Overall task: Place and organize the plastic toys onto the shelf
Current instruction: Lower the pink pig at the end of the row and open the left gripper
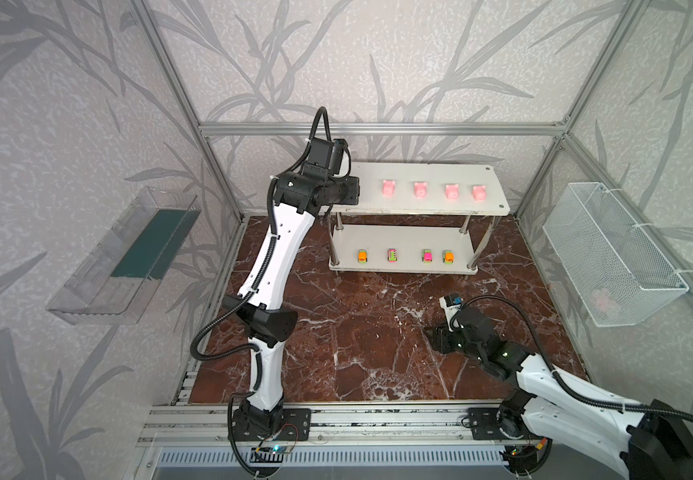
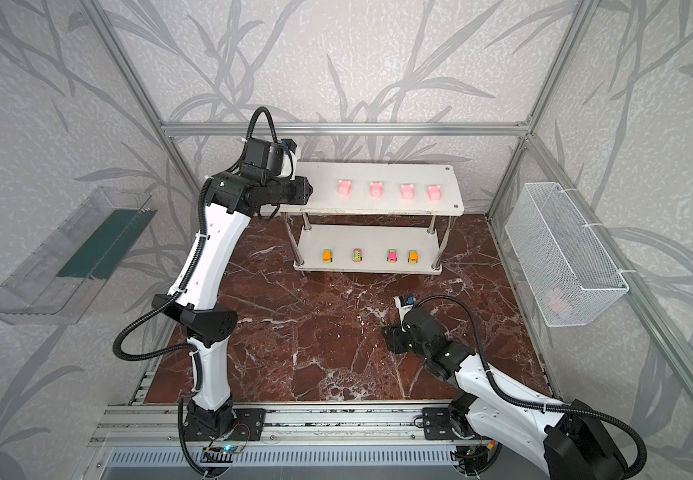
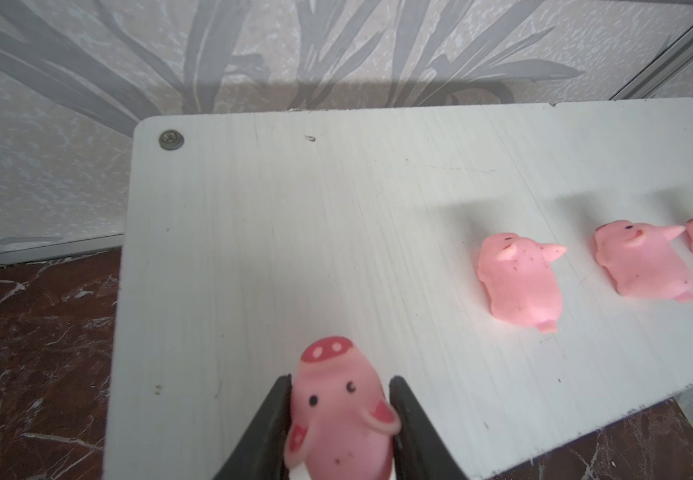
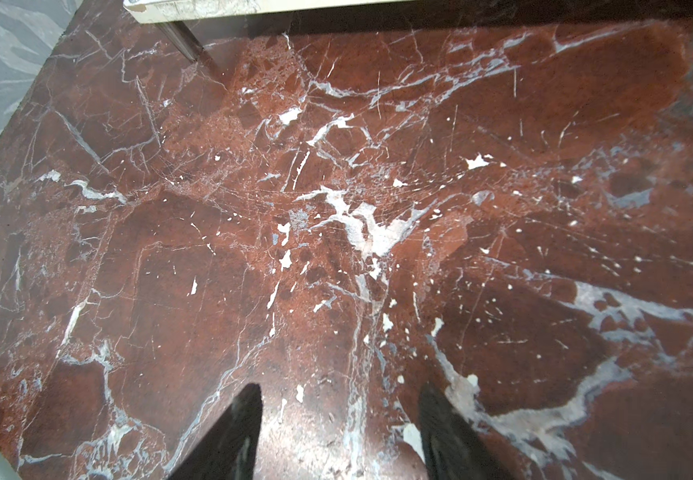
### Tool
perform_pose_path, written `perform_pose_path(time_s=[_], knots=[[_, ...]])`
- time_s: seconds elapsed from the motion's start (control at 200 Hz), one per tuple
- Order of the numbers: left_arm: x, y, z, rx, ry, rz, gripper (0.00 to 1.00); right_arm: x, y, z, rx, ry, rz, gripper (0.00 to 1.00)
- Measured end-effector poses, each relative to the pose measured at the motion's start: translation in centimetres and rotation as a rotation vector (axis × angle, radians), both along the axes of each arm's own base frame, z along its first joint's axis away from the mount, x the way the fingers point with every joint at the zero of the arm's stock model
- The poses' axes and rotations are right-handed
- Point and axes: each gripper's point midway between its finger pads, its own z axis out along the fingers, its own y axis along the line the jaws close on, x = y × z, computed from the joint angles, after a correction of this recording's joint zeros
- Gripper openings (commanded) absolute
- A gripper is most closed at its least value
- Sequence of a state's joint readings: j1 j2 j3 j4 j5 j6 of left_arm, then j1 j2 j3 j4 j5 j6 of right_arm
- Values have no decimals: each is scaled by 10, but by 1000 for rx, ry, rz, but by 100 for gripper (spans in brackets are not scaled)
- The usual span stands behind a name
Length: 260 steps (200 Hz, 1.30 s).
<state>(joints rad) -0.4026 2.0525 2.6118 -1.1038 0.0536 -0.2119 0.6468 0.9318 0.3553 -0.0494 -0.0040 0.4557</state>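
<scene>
L wrist cam's showing my left claw (image 3: 340, 380) pinching a pig (image 3: 336, 411) at the shelf's (image 1: 440, 174) top tier, upper-mid in both top views, where my arm (image 1: 278, 249) is hiding it. Right claw (image 4: 338, 399) is hanging open, empty.

We find bare board at the left end of the shelf's (image 1: 419, 176) top tier, where the left fingers (image 3: 276, 409) clamp a fifth pig (image 3: 336, 411). The four pigs (image 1: 420, 189) line its right half. On the lower tier, four cars (image 1: 393, 255) take up the front edge between the chrome posts (image 1: 338, 222), with the top tier close overhead. The desk (image 1: 357, 332) in front of the shelf lies open.
</scene>
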Motion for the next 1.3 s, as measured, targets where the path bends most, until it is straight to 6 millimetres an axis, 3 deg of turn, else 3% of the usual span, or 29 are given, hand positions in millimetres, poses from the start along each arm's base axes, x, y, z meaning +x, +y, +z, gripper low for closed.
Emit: perform_pose_path(time_s=[0.15, 1.3], knots=[[13, -3, -8, 10, -9, -2, 40, 0, 0, -1, -2, 4, -1, 61], [40, -1, -7, -8, -69, 16, 44, 0, -2, -6, 5, 8, -13, 61]])
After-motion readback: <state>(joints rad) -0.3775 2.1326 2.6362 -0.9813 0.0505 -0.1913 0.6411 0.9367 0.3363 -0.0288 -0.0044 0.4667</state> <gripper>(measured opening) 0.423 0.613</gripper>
